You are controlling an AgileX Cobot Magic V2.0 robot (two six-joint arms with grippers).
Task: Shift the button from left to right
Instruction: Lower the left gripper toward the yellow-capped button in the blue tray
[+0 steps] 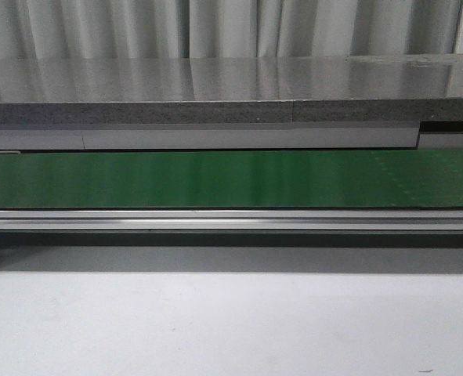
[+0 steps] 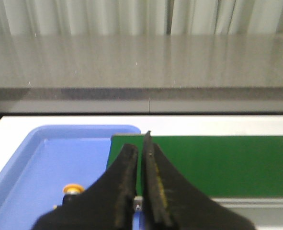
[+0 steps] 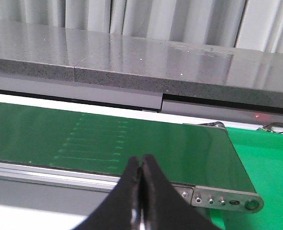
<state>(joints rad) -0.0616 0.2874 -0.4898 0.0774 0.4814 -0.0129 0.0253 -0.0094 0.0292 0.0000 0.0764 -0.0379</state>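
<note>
The button [image 2: 73, 189], with a yellow-orange cap on a black body, sits in a blue tray [image 2: 45, 158] in the left wrist view, partly hidden behind my left finger. My left gripper [image 2: 140, 146] is shut and empty, above the tray's edge where it meets the green conveyor belt [image 2: 218, 163]. My right gripper [image 3: 141, 162] is shut and empty, above the near rail at the belt's right end [image 3: 179, 148]. Neither gripper nor the button shows in the front view, which shows only the belt [image 1: 231, 178].
A grey stone-like counter [image 1: 215, 86] runs behind the belt, with curtains beyond. The belt's metal rail [image 1: 231, 219] runs along its near side. A bright green surface [image 3: 266, 158] lies past the belt's right end roller. The white table [image 1: 231, 321] lies in front.
</note>
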